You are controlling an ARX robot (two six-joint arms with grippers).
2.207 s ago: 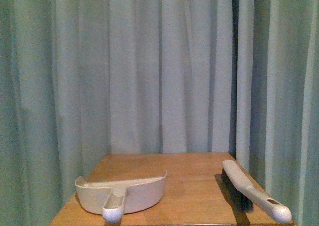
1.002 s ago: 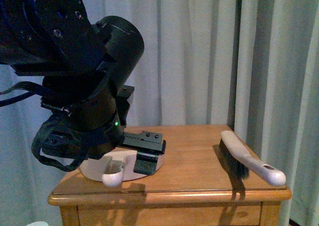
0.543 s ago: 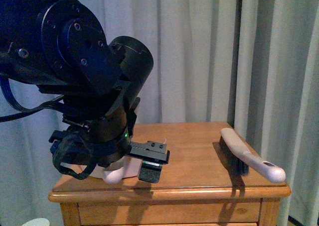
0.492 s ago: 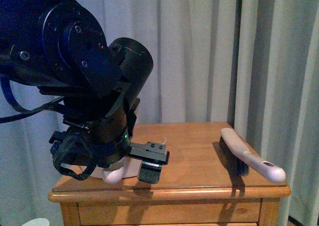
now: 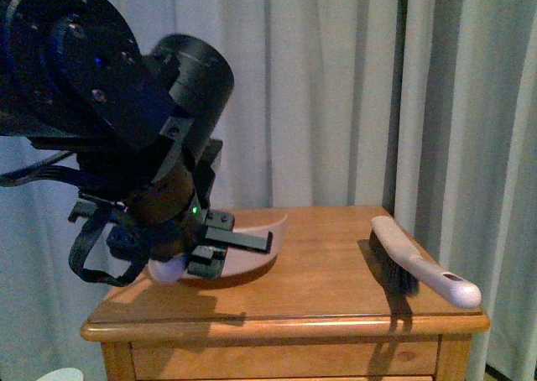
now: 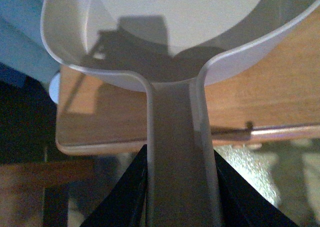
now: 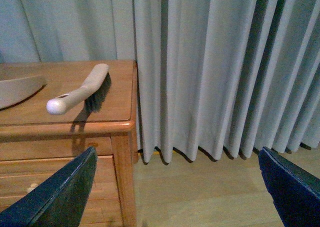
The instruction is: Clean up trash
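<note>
The left hand is clamped on the handle of the dustpan. In the left wrist view its two black fingers press against both sides of the pale handle, with the left hand out past the front edge of the counter and the dustpan over the wood. In the front view the pan sits tilted on the counter's left half, its mouth turned toward 2 o'clock and a dark shadow under it; whether its underside touches the wood cannot be told

The brush lies at 3 o'clock from the dustpan, well apart from it, near the right edge of the counter. Its bristles are down and its rounded handle end points toward 5 o'clock, reaching the front right corner

The right hand shows only in its own wrist view. Its fingers stand wide apart, off to the side of the counter and above the floor. From there the brush and a sliver of the dustpan are in sight. A pale curtain hangs behind the counter

Where the trash lies cannot be told from these views
</note>
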